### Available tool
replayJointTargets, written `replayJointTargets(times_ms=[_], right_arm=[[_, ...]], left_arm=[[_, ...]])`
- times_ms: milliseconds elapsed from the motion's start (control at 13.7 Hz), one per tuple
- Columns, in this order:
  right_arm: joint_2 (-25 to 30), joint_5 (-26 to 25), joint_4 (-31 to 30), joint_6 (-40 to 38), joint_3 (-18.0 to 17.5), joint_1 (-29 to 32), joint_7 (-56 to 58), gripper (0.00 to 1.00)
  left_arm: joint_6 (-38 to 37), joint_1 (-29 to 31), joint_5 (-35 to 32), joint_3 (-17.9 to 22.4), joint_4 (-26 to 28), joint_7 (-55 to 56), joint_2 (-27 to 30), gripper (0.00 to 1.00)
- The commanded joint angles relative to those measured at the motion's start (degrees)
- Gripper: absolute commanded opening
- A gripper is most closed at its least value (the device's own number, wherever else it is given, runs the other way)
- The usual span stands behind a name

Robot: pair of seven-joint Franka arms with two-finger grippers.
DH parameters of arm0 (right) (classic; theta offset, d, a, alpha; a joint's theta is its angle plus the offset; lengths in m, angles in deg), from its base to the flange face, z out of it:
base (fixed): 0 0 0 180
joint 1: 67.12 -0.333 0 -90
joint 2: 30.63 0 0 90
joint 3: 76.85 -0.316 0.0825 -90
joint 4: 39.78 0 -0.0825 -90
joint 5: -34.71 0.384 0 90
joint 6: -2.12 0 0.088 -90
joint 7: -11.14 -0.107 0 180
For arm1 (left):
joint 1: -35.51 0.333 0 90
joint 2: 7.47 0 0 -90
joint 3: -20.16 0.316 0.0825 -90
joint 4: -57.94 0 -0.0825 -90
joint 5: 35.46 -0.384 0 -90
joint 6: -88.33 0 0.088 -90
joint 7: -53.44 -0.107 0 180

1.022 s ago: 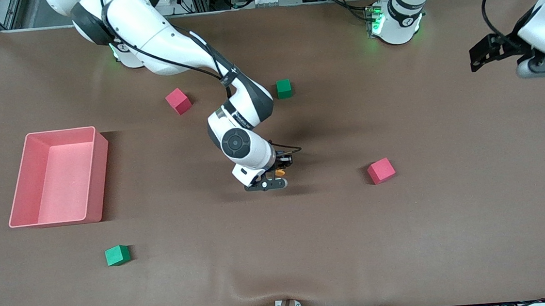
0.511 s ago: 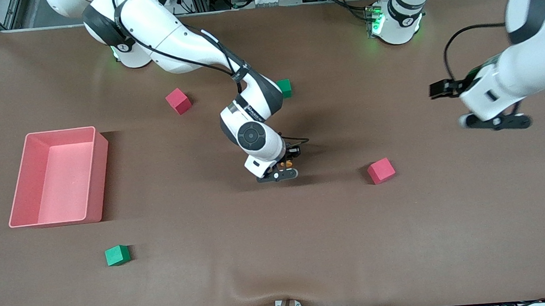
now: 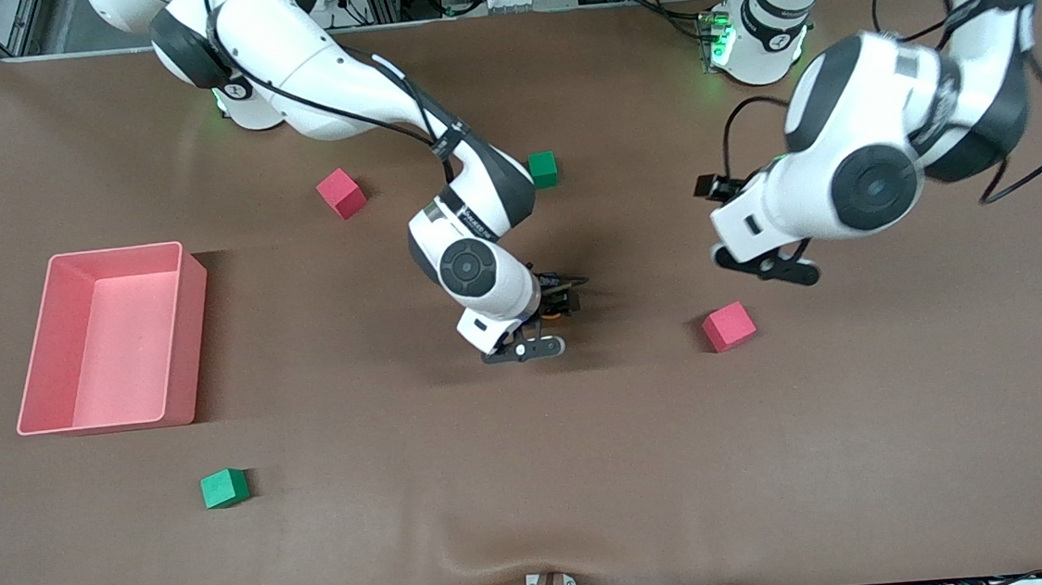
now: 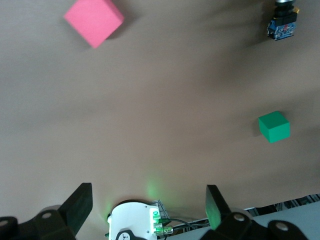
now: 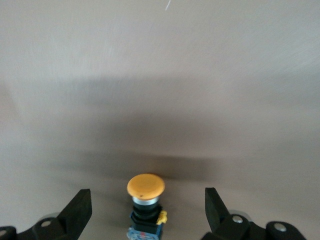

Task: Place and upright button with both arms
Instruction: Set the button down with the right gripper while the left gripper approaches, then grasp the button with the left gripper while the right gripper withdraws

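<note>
The button (image 5: pixel 145 186) has an orange cap and a black body. It rests on the table between the wide-open fingers of my right gripper (image 5: pixel 146 194), touching neither, and seems to lie on its side. In the front view the button (image 3: pixel 560 304) is at the table's middle, with the right gripper (image 3: pixel 549 320) low around it. My left gripper (image 3: pixel 768 266) is open and empty, in the air over the table close to a red cube (image 3: pixel 728 325). The left wrist view shows the left gripper (image 4: pixel 148 187) and the button (image 4: pixel 282 26) at its edge.
A pink bin (image 3: pixel 191 300) stands toward the right arm's end. A red cube (image 3: pixel 341 193) and a green cube (image 3: pixel 543 169) lie farther from the front camera than the button. Another green cube (image 3: pixel 224 488) lies nearer to it. The left wrist view shows a red cube (image 4: pixel 94 21) and a green cube (image 4: pixel 274 126).
The left arm has swung in from its end of the table toward the middle, near the red cube. The right gripper has shifted slightly with the button at its fingers.
</note>
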Motion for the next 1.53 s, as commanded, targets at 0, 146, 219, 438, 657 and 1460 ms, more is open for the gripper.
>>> replayJointTargets(times_ms=[0,146,219,438,657,1460], right_arm=[[3.3,0.5,2.4,-4.9,1.5,4.8,3.8,1.00],[4.7,0.9,2.4,-8.6,0.7,11.4,13.9,1.00],[5.8,0.8,2.5,-12.2,0.6,14.1,18.7,1.00],[10.7,0.9,2.5,-22.4,0.5,23.9,26.2,1.00],[15.7,0.9,2.5,-28.5,0.5,33.2,37.8,1.00],[41.7,-10.0,-7.3,-39.5,1.2,37.5,29.2,1.00]], left_arm=[[1.0,-2.2,1.1,0.3,-4.4,-0.4,-5.6,1.00],[3.9,-3.4,2.6,0.2,-5.3,-0.5,-8.5,1.00],[6.4,-4.7,2.8,0.3,-5.3,0.0,-9.5,1.00],[15.0,-8.2,3.3,0.2,-5.7,4.3,-13.6,1.00],[21.3,-13.7,3.3,0.3,-8.4,13.8,-18.7,1.00],[27.4,-19.8,3.4,0.9,-14.3,28.2,-28.8,0.93]])
